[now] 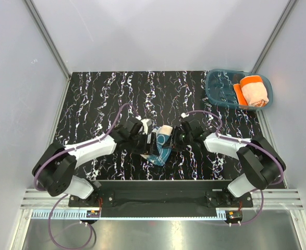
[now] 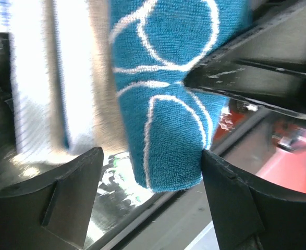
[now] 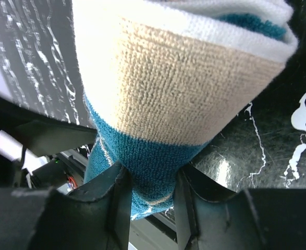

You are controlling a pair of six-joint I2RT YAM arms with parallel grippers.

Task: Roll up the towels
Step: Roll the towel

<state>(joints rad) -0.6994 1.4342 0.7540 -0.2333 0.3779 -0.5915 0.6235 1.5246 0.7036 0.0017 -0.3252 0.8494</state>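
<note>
At the middle of the table [image 1: 100,99], the teal towel [image 1: 162,145] sits bunched between the two arms, part rolled, with its cream back showing on the outer wrap. The main risk is that the roll slackens or springs open. The right gripper [image 3: 150,203] is clamped on a thick teal bunch, though a pull or twist could drag that bunch free. The left gripper [image 2: 151,153] has its jaws apart: the cloth leans on one finger, bare table shows beside the other, and it seems to give no real hold. If the arms draw apart unevenly, the towel may stretch flat instead of winding. Both arms reach inward and low from their bases, elbows out, wrists turned towards each other, fingers nearly meeting across the cloth. The orange towel [image 1: 254,91] lies rolled in the blue tray [image 1: 220,88] at the far right corner, well apart.
</note>
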